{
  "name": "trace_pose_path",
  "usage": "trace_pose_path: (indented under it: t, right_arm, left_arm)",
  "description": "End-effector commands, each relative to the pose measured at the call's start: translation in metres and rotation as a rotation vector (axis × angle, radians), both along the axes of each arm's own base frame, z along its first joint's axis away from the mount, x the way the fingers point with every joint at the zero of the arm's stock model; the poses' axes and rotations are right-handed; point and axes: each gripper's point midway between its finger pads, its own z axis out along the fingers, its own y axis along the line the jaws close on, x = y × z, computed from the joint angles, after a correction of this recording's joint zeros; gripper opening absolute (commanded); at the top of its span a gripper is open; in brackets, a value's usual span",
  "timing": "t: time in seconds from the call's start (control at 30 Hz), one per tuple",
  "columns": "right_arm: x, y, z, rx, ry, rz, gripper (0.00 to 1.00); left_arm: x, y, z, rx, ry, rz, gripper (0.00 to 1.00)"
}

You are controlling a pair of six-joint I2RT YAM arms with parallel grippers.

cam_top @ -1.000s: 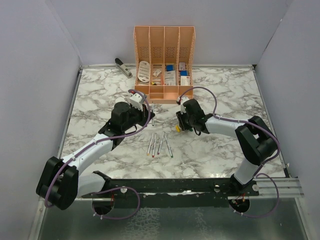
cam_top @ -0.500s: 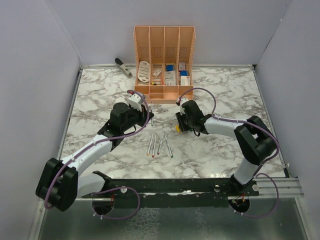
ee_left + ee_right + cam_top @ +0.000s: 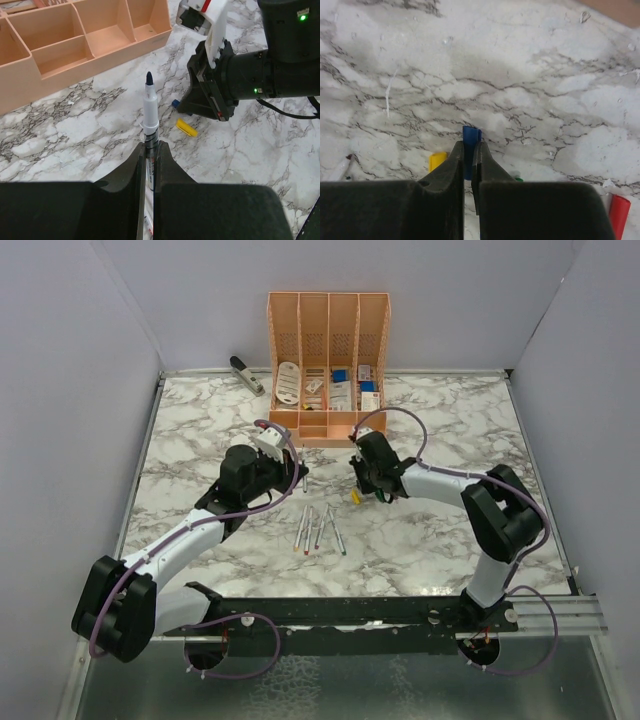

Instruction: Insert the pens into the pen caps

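The left claw [image 3: 149, 150] gripped a pen [image 3: 150, 117], its tip pointing straight ahead. The right claw [image 3: 468, 150], pinching the blue cap [image 3: 471, 136], lay nearby to that tip's right.

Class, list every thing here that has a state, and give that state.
Left hand, shut on the uncapped dark-tipped silver pen.
Right hand, shut on the small blue plastic cap.
Small yellow plastic cap, lying loose on the marble table.
Small red plastic cap, lying loose.
Four silver pens on the table, uncapped, lying flat.
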Motion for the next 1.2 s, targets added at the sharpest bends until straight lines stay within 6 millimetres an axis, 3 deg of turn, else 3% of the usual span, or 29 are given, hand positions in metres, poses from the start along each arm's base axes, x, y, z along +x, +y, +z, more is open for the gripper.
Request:
trace_pose_path:
  t: [0.0, 0.17, 0.27, 0.43, 0.67, 0.9, 1.17]
  right_arm:
    - [0.032, 0.012, 0.036, 0.021, -0.092, -0.054, 0.01]
    - [0.076, 0.019, 0.106, 0.145, -0.262, -0.113, 0.01]
    - [0.087, 0.024, 0.154, 0.282, -0.383, -0.091, 0.01]
    - [0.071, 0.028, 0.229, 0.504, -0.626, -0.007, 0.01]
    - [0.026, 0.039, 0.299, 0.733, -0.814, 0.18, 0.01]
    - [0.003, 0.055, 0.328, 0.859, -0.861, 0.324, 0.01]
    - [-0.002, 0.072, 0.327, 0.926, -0.798, 0.395, 0.01]
  left_arm:
    - [0.0, -0.007, 0.017, -0.035, -0.043, -0.046, 0.0]
    - [-0.005, -0.012, 0.023, -0.047, -0.054, -0.089, 0.0]
    - [-0.011, -0.02, 0.03, -0.07, -0.063, -0.147, 0.0]
    - [-0.018, -0.032, 0.043, -0.119, -0.077, -0.231, 0.0]
    - [-0.009, -0.057, 0.052, -0.215, 0.061, -0.288, 0.0]
    - [-0.001, -0.069, 0.066, -0.231, 0.056, -0.334, 0.0]
    - [0.0, -0.07, 0.07, -0.224, 0.029, -0.348, 0.0]
